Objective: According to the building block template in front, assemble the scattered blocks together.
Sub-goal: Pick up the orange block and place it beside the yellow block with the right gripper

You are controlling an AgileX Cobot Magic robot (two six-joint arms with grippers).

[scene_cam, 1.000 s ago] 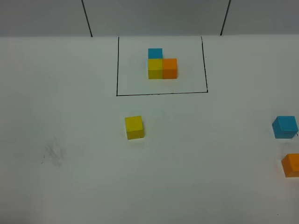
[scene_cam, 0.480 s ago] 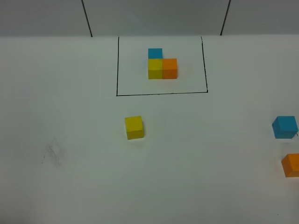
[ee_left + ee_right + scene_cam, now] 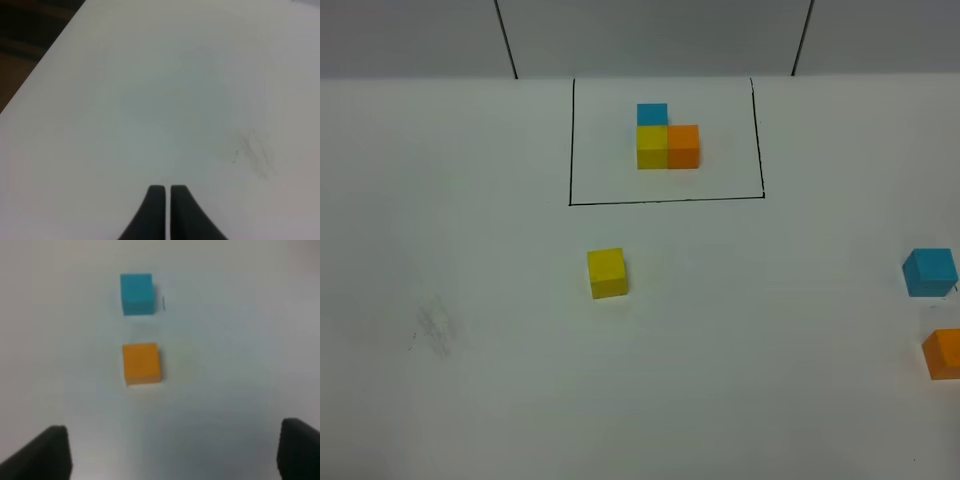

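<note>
The template [image 3: 667, 138] is an L of joined blue, yellow and orange cubes inside a thin black drawn rectangle at the back of the table. The loose yellow cube [image 3: 607, 272] sits left of centre. The loose light blue cube [image 3: 930, 272] and the loose orange cube [image 3: 944, 353] sit at the right edge. The right wrist view shows the blue cube [image 3: 136, 293] and the orange cube [image 3: 141, 363] ahead of my right gripper [image 3: 172, 450], which is open and empty. My left gripper [image 3: 163, 192] is shut and empty over bare table. Neither gripper shows in the exterior view.
A faint grey smudge [image 3: 435, 328] marks the white table [image 3: 770, 380] at the left; it also shows in the left wrist view [image 3: 255, 150]. The table's edge [image 3: 40, 75] with dark floor beyond shows in the left wrist view. Two black lines run up the back wall.
</note>
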